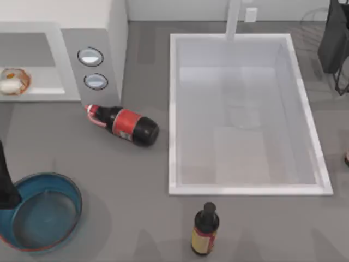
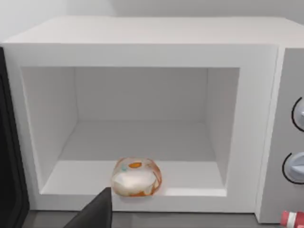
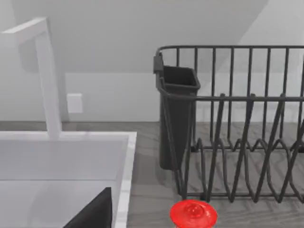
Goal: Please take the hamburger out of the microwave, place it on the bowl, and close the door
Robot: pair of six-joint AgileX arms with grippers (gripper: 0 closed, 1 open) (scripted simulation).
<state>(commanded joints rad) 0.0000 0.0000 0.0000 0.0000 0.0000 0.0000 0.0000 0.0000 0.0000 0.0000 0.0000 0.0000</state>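
The hamburger (image 2: 137,177) sits at the near lip of the open microwave (image 2: 142,52), at the table's far left, so the grab is not yet made. The left gripper (image 2: 92,213) shows as a dark wedge just short of the hamburger, and I cannot tell whether its fingers are spread or pressed together. A likely slip: a push from a low approach could shove the small round lump deeper into the cavity or roll it off the lip onto the table, and the dark door edge (image 2: 9,156) at the left of the opening could catch the arm. The lying cola bottle (image 1: 124,124) near the microwave front could be knocked on the way to the bowl (image 1: 41,212), at the near left. Count: one hamburger, one bowl, one microwave with two dials (image 1: 90,57), two bottles, the second upright (image 1: 205,228), one sink (image 1: 245,114), one dish rack (image 3: 237,128). The right arm hangs parked at the far right
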